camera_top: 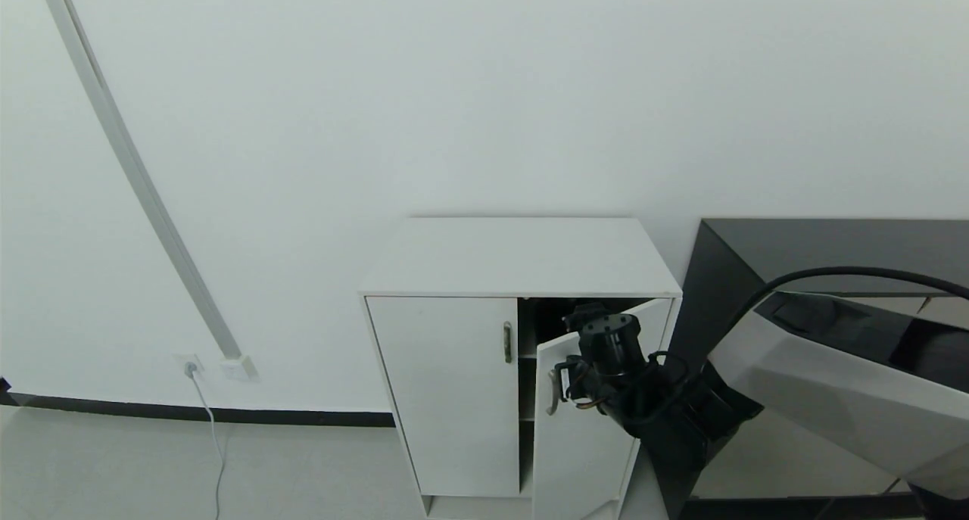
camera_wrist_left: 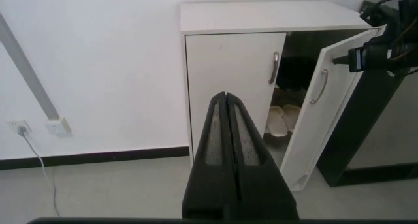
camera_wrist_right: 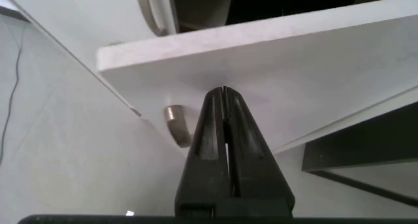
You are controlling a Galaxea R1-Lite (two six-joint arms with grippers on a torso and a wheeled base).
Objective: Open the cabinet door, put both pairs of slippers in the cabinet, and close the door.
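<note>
A grey strip runs down the white wall from 11 o'clock toward 8 o'clock in the head view. It ends by a wall plug, and a thin cord hangs from the plug to the floor.

The left jaws are pressed flat together with nothing in them. They point at the cabinet from well away.

The cabinet is at 6 o'clock in the head view. It is white and boxy, with a flat top and two doors. The left door is shut, and a small metal handle is on its inner edge.

A dark gap shows between the doors. A pale pair of slippers sits in it, side by side on a low shelf inside the cabinet.

The right door is partly open, with its free edge swung out toward the robot. Its handle is at 5 o'clock from the other handle.

The right arm comes in from 4 o'clock. The right jaws are closed tight and hold nothing. Their tips are on the front of the right door, near its top edge and just beside the handle's end. The slippers are well apart from both jaws.

A dark shiny board stands against the cabinet at 3 o'clock from it.
</note>
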